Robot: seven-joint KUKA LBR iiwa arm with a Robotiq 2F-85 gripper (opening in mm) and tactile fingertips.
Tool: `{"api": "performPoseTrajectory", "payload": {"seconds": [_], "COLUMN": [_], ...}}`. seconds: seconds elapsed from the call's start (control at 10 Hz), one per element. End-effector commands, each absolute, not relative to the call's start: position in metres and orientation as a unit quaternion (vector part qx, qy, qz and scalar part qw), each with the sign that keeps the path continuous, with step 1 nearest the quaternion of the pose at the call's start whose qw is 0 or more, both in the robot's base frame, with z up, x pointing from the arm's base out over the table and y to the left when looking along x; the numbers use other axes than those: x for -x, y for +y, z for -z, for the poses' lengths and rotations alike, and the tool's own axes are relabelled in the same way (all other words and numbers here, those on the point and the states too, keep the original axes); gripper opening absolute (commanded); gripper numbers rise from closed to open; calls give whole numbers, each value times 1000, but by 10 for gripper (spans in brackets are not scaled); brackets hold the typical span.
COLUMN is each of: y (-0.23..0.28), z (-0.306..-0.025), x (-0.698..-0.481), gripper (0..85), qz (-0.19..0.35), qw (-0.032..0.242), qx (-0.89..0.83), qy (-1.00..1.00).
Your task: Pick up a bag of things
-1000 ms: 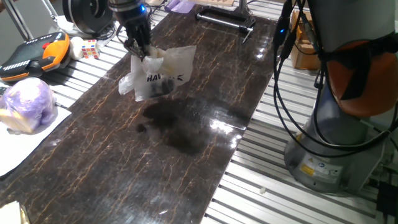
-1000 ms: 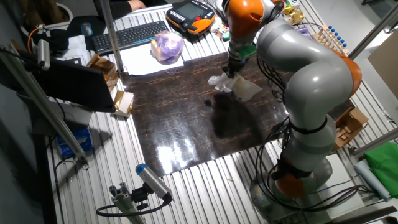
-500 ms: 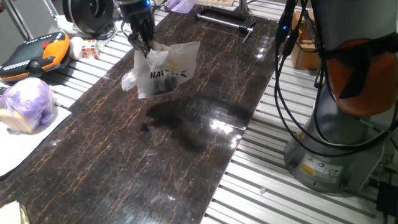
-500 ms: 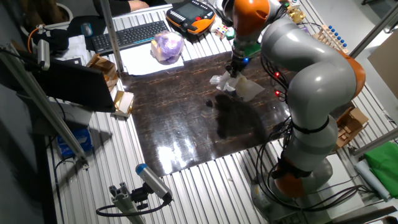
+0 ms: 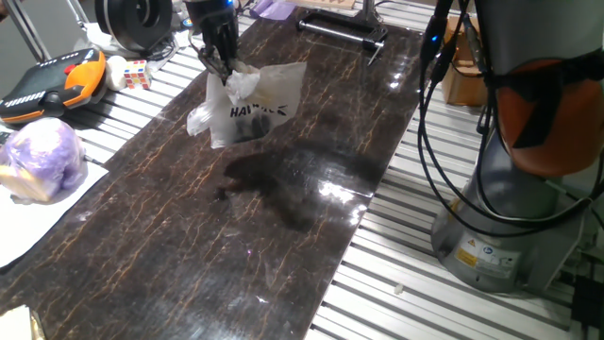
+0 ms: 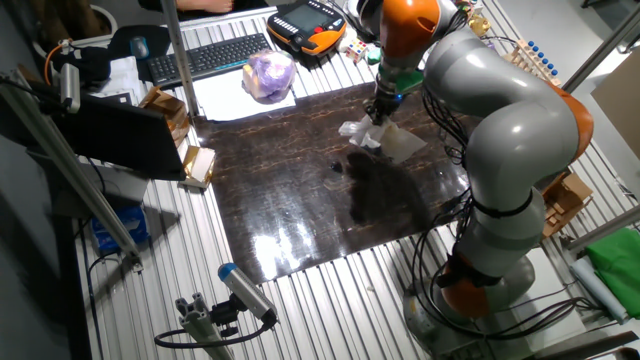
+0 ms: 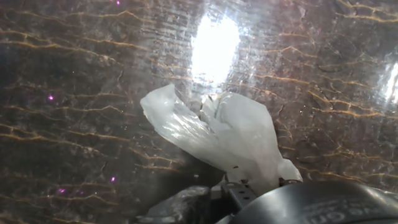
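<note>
The bag [image 5: 248, 104] hung clear of the dark marbled table [image 5: 236, 217], crinkled and whitish with dark lettering on the side facing one fixed view, its shadow lying on the surface below it. The gripper [image 5: 220, 66] had its fingers closed on the bag's top edge, and in the hand view the plastic [image 7: 217, 134] spread out from the fingertips with the shiny tabletop behind it. Well apart to the side a purple bundle [image 5: 42, 156] lay on white paper [image 5: 38, 212], with an orange and black controller [image 5: 52, 80] and a small coloured cube [image 5: 135, 73] near it.
</note>
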State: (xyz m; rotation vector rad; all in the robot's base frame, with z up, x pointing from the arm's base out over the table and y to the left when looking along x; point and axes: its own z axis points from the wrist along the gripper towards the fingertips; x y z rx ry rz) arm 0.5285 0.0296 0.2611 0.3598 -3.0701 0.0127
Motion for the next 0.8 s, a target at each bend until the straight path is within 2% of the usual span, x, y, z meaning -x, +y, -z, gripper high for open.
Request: {"api": "performPoseTrajectory", "payload": {"seconds": [0.0, 0.7], "y": [30, 31], "z": [-261, -261], "x": [-529, -528], "gripper": [7, 7], "qz": [-2, -2], "qw": [25, 22], "qx": [-116, -110], "qy": [-993, -994]}}
